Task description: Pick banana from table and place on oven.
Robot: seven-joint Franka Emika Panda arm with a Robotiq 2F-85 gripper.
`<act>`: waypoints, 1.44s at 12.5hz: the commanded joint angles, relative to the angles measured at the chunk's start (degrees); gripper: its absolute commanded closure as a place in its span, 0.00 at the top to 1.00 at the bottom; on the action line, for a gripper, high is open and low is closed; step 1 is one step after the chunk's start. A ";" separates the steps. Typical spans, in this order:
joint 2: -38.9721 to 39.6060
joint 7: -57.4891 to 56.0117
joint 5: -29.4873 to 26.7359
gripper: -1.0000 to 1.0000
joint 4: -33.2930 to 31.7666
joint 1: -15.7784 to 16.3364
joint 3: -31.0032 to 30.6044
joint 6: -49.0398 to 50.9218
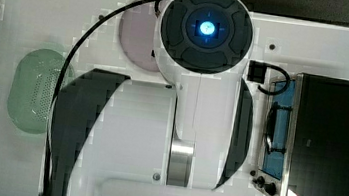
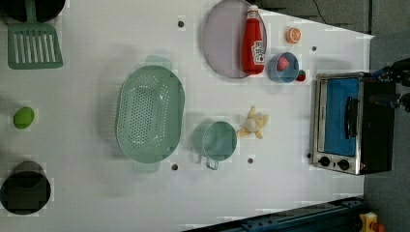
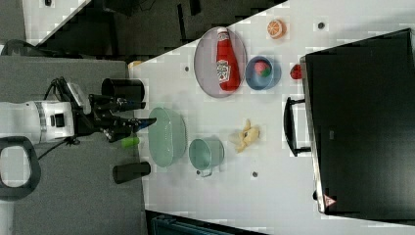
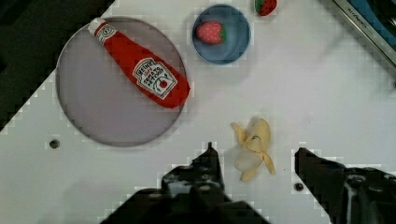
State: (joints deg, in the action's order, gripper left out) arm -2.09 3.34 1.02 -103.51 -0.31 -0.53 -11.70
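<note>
The banana (image 4: 253,150) is seen lying on the white table (image 2: 96,193), well in from its edges, with its peel flaps splayed and its whitish tip exposed. It is judged to be a light, soft toy that gives a little under pressure and is not fragile; the flaps look floppy and are best avoided, so the hold is better taken across the thicker middle of the body, where the two sides offer a firmer seat. Just beside it in the left view a small green cup (image 2: 216,141) is found, and beyond that a green colander (image 2: 150,121). Toward the far edge of the table a round plate (image 2: 223,43) carrying a ketchup bottle (image 2: 253,41) is set, with a blue bowl (image 2: 283,67) holding a strawberry next to it and an orange slice (image 2: 293,35) near the corner. The oven (image 2: 345,126) is placed at the end of the table, its black top bare, well apart from the banana. The hand (image 4: 254,161) is held above the table with its fingers (image 4: 208,163) apart; nothing is gripped or touched, and in the wrist view the banana is framed between them.
</note>
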 commanded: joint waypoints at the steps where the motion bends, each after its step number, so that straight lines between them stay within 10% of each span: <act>1: -24.30 -4.15 -1.88 0.79 -16.14 -5.78 -3.42 8.83; 3: -24.27 -4.16 -1.88 1.00 -16.23 -5.78 -3.43 8.83; 9: -18.63 -4.16 -1.87 1.00 -19.38 -5.63 -3.76 2.34; 18: 2.51 -4.15 -1.86 1.00 -32.93 -5.53 -4.41 -33.80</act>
State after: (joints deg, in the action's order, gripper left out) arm 4.13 0.30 -1.86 -138.32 -6.11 -4.26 -43.62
